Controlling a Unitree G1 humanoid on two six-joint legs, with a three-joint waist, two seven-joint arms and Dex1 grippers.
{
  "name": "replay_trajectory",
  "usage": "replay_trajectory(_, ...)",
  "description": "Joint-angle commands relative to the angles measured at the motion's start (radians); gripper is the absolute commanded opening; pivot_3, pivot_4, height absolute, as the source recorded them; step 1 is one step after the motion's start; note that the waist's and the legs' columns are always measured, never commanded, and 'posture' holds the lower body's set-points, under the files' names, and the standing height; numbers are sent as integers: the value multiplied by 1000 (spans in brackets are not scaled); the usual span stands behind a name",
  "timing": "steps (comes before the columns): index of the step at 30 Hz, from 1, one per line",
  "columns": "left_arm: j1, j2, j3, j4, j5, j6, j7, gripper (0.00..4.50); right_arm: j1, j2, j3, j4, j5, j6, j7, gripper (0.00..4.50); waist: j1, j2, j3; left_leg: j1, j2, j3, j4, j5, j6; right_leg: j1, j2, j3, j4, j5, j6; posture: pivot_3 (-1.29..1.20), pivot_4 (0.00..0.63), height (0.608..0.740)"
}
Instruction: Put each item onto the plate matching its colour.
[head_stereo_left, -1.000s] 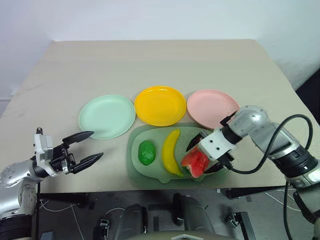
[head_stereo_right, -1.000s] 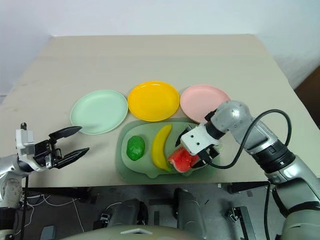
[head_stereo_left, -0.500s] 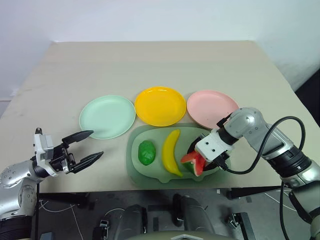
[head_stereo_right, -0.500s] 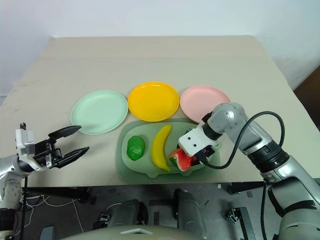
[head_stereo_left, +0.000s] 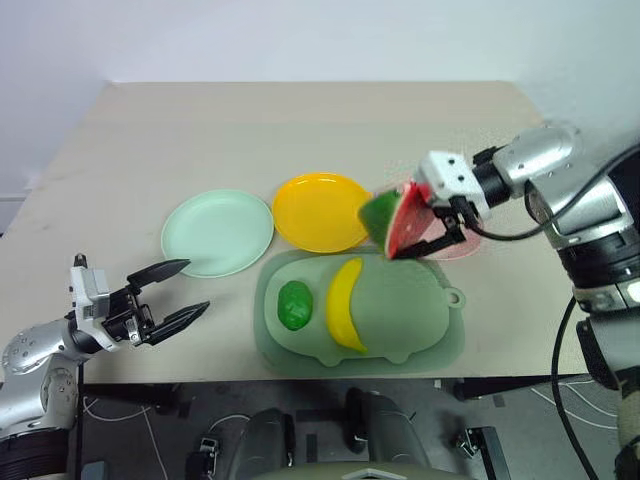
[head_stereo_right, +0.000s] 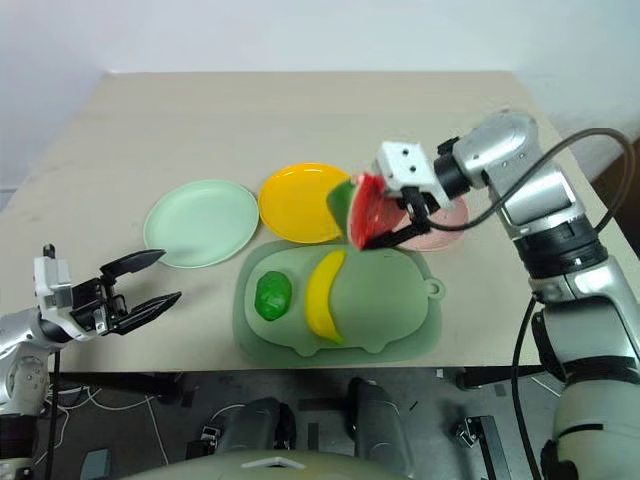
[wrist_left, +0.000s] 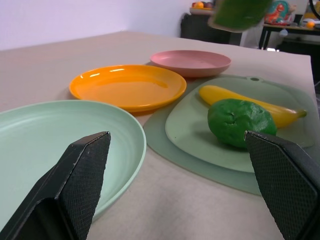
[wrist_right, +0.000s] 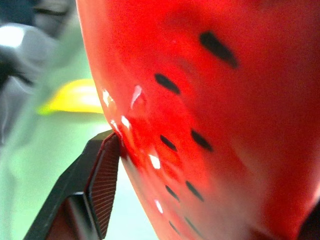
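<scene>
Gripping the wedge (head_stereo_left: 398, 222) clear of the mat (head_stereo_left: 400, 310) in the right hand (head_stereo_left: 432, 226), poised beside the pink plate (head_stereo_left: 466, 243) for a colour-matched drop, with banana (head_stereo_left: 345, 305) and green lump (head_stereo_left: 294, 304) waiting on the mat, left hand (head_stereo_left: 170, 296) parked open above the tabletop (head_stereo_left: 300, 130).

Three plates sit in a row across the worktop (head_stereo_left: 300, 130): mint plate (head_stereo_left: 217, 232) left, yellow plate (head_stereo_left: 320, 211) middle, pink plate (head_stereo_left: 462, 243) right. Mat (head_stereo_left: 400, 310) just in front, with the banana (head_stereo_left: 346, 303) and the lumpy oval (head_stereo_left: 294, 304) to its left on it.
</scene>
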Motion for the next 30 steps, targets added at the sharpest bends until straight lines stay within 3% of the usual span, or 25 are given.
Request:
replay_trajectory(1, -17, 2, 11, -2, -10, -15, -10, 4500, -87, 31, 21, 278, -173, -122, -149, 3190, -2, 0, 0, 0, 0, 0, 0, 1, -2, 0, 0, 0, 0, 0, 1, 0, 150, 736)
replay_trajectory(7, -18, 3, 12, -5, -7, -19, -15, 4500, -145, 64, 57, 616, -336, -271, -265, 3190, -6, 0, 0, -2, 0, 1, 0, 1, -3, -2, 0, 0, 0, 1, 1, 0, 150, 736)
replay_trajectory(13, -10, 3, 18, -9, -9, -17, -13, 4500, -167, 75, 63, 775, -428, -363, -309, 3190, -11, 2, 1, -2, 0, 3, -1, 2, -3, -4, 0, 2, 1, 1, 1, 0, 150, 736)
replay_trajectory(15, -8, 4, 20, -10, -10, -17, -12, 4500, -175, 79, 57, 802, -442, -377, -312, 3190, -12, 2, 1, -1, 0, 4, -1, 2, -3, -4, 1, 3, 1, 1, 1, 0, 150, 736)
replay_trajectory(19, -4, 3, 21, -13, -10, -18, -10, 4500, -188, 79, 50, 839, -467, -398, -320, 4473, -11, 2, 1, -1, 1, 4, -1, 2, -3, -4, 1, 3, 2, 1, 1, 0, 150, 736)
replay_trajectory(30, 6, 8, 29, -25, -16, -14, -1, 4500, -275, -5, -35, 758, -414, -417, -177, 4473, -8, 6, 3, -2, 1, 4, -1, 2, -3, -4, 1, 3, 2, 1, 1, 0, 150, 736)
